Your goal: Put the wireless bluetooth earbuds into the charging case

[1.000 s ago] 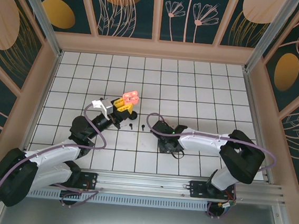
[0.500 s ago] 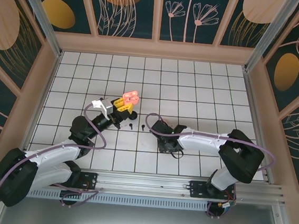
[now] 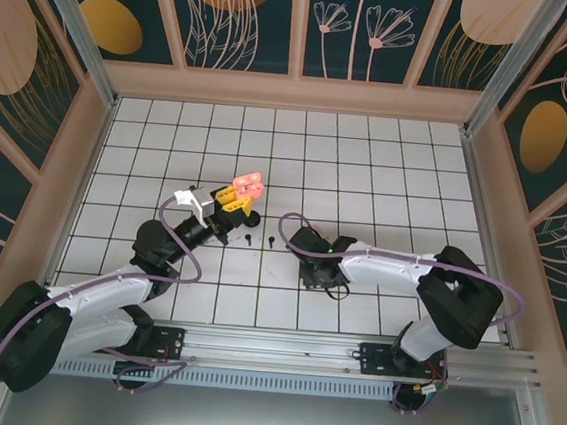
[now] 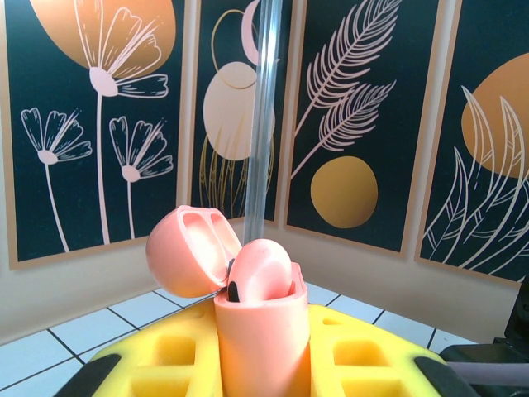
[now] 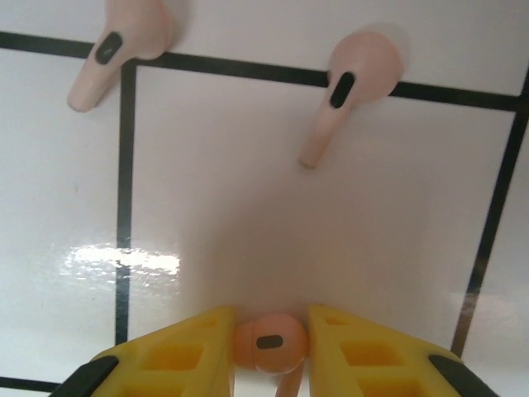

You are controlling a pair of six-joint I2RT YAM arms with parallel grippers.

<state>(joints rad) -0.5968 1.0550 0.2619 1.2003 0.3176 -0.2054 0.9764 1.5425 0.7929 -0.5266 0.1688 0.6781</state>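
A lab-like robot test cell: beyond the left pincer (image 3: 236, 200) stand leaf-printed wall panels (image 3: 247, 18), beneath it lies a white gridded tabletop (image 3: 369, 160), and behind it run aluminium rails (image 3: 280, 348).

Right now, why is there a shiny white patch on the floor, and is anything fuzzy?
Right wrist view: the patch is light glare on the glossy tile, and the two loose pink earbuds look slightly soft. Left wrist view: the pink charging case is sharp, the yellow fingers beside it softer. Top external view: even light, only faint shadows.
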